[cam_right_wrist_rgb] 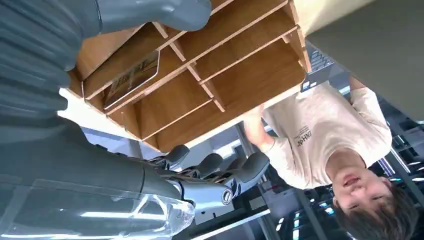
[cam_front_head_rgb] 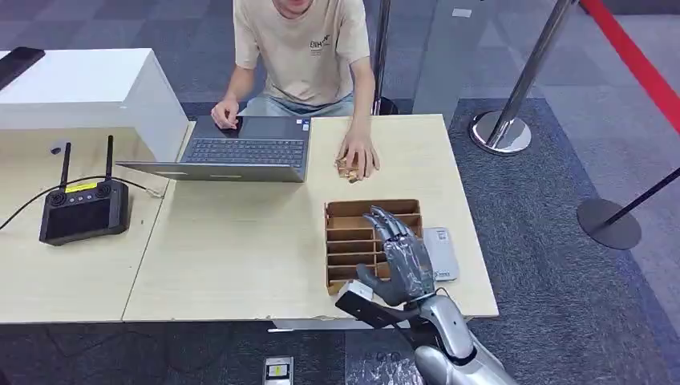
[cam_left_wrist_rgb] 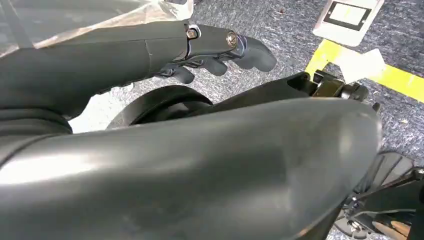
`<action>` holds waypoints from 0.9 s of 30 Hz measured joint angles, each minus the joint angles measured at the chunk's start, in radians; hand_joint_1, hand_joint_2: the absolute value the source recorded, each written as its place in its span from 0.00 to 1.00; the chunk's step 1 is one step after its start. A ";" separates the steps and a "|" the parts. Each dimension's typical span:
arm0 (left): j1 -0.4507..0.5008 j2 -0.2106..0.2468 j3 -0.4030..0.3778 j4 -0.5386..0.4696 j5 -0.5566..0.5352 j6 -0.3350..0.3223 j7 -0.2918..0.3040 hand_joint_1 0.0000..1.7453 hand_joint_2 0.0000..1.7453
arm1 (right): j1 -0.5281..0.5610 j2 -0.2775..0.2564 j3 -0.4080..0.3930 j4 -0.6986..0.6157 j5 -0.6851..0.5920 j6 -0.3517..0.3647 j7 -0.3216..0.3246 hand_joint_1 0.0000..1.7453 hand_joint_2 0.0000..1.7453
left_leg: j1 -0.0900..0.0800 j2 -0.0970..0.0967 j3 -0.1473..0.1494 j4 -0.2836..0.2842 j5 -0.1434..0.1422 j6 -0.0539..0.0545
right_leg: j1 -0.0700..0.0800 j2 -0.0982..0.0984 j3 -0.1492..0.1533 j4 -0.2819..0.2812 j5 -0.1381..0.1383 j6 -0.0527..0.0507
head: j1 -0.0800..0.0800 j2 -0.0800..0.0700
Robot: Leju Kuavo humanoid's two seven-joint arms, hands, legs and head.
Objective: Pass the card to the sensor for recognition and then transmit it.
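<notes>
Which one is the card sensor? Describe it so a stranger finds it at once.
Start at the light wooden table, near the robot's right hand. Beside the slotted wooden rack, on the side away from the laptop, lies a small flat white pad, probably the sensor: the one pale, low thing there.

Brown card [cam_right_wrist_rgb: 131,80] flat in wooden rack's [cam_front_head_rgb: 337,241] near slot; white sensor [cam_front_head_rgb: 442,253] beside rack

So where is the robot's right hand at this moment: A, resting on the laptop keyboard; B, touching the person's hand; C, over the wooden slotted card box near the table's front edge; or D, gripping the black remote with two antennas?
C: in the head view the right hand, fingers spread and holding nothing, is over the wooden card box, far from the laptop, the black remote and the person's hand.
</notes>
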 joint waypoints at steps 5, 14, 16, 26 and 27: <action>0.001 0.000 0.000 0.000 -0.003 0.000 0.000 0.00 0.00 | 0.013 -0.004 -0.001 -0.001 0.008 -0.009 0.007 0.22 1.00 | 0.000 0.000 0.000 0.000 0.000 0.000 | 0.000 0.000 0.000 0.000 0.000 0.000 | 0.000 0.000; 0.001 0.000 0.000 0.000 -0.004 0.000 0.000 0.00 0.00 | 0.018 -0.008 -0.001 -0.001 0.013 -0.011 0.007 0.22 1.00 | 0.000 0.000 0.000 0.000 0.000 0.000 | 0.000 0.000 0.000 0.000 0.000 0.000 | 0.000 0.000; 0.001 0.000 0.000 0.000 -0.003 0.000 0.000 0.00 0.00 | 0.019 -0.008 -0.001 -0.001 0.013 -0.011 0.007 0.22 1.00 | 0.000 0.000 0.000 0.000 0.000 0.000 | 0.000 0.000 0.000 0.000 0.000 0.000 | 0.000 0.000; 0.001 0.000 0.000 0.000 -0.006 -0.006 0.002 0.00 0.00 | 0.020 -0.016 -0.002 0.003 0.062 -0.001 0.038 0.37 1.00 | 0.000 0.000 0.000 0.000 0.000 0.000 | 0.000 0.000 0.000 0.000 0.000 0.000 | 0.000 0.000; 0.001 0.000 0.000 0.000 -0.006 -0.008 0.004 0.00 0.00 | 0.021 -0.018 -0.003 0.006 0.068 -0.001 0.040 0.37 1.00 | 0.000 0.000 0.000 0.000 0.000 0.000 | 0.000 0.000 0.000 0.000 0.000 0.000 | 0.000 0.000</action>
